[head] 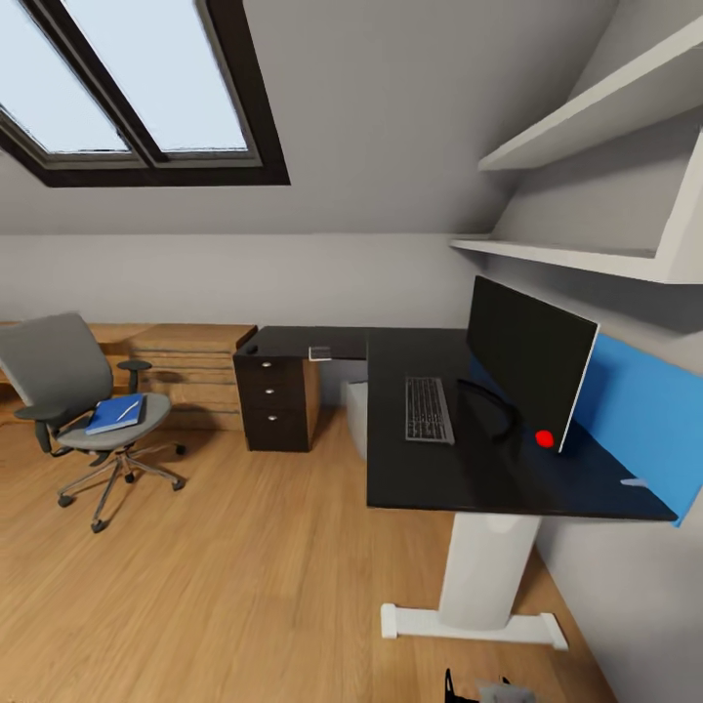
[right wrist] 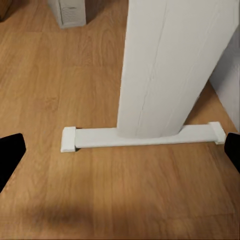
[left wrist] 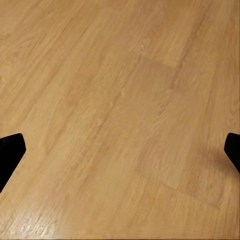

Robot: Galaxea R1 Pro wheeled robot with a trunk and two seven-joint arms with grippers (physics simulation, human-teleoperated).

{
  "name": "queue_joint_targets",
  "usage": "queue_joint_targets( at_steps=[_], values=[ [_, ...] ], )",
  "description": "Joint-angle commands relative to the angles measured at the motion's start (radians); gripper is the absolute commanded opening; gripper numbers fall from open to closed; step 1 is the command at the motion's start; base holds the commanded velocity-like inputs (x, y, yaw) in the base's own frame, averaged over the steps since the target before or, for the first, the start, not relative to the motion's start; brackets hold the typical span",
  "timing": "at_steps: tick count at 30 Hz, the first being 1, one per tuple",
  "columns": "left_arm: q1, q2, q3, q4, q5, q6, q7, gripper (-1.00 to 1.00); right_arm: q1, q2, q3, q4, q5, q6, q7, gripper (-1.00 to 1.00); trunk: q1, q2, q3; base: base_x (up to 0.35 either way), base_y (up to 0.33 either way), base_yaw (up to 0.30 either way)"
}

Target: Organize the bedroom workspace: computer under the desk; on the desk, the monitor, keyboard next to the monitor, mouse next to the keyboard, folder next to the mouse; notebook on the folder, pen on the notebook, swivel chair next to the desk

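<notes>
- My left gripper (left wrist: 120,150) points down. In the left wrist view its two dark fingertips (left wrist: 9,152) show at the two side edges, far from each other, so the jaws stand wide apart.
- Nothing is between the left jaws.
- My right gripper (right wrist: 120,152) also points downward and a little forward. Its dark fingertips (right wrist: 10,155) sit at the two side edges of the right wrist view, so these jaws are wide apart too.
- Nothing is held between the right jaws.
- In the head view, a small dark and grey part of my body (head: 483,688) shows at the bottom edge; which part it is I cannot tell.
</notes>
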Motion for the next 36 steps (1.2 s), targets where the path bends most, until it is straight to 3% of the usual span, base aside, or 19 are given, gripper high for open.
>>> queue_joint_targets(
  at_steps=[1, 24, 31, 36],
  values=[
    [-0.001, 0.001, -0.003, 0.000, 0.011, -0.009, 0.003, 1.00, -0.001, 0.003, 0.008, 0.002, -0.003, -0.003, -0.006, 1.00, 0.000, 0.000, -0.001, 0.209, 0.238, 0.203],
    [-0.001, -0.010, 0.002, 0.018, 0.011, -0.009, 0.003, 1.00, 0.000, 0.017, 0.008, 0.002, 0.000, -0.002, -0.005, 1.00, 0.000, 0.000, -0.001, 0.243, 0.244, 0.273],
    [-0.001, -0.023, 0.003, 0.026, 0.009, -0.011, 0.003, 1.00, 0.004, 0.016, 0.008, 0.003, 0.002, -0.002, -0.003, 1.00, 0.000, 0.000, -0.001, 0.245, 0.244, 0.058],
    [-0.001, -0.024, 0.003, 0.026, 0.009, -0.011, 0.003, 1.00, 0.006, 0.016, 0.007, 0.002, 0.054, -0.002, -0.003, 1.00, 0.000, 0.000, -0.001, 0.241, 0.261, 0.001]
  ],
)
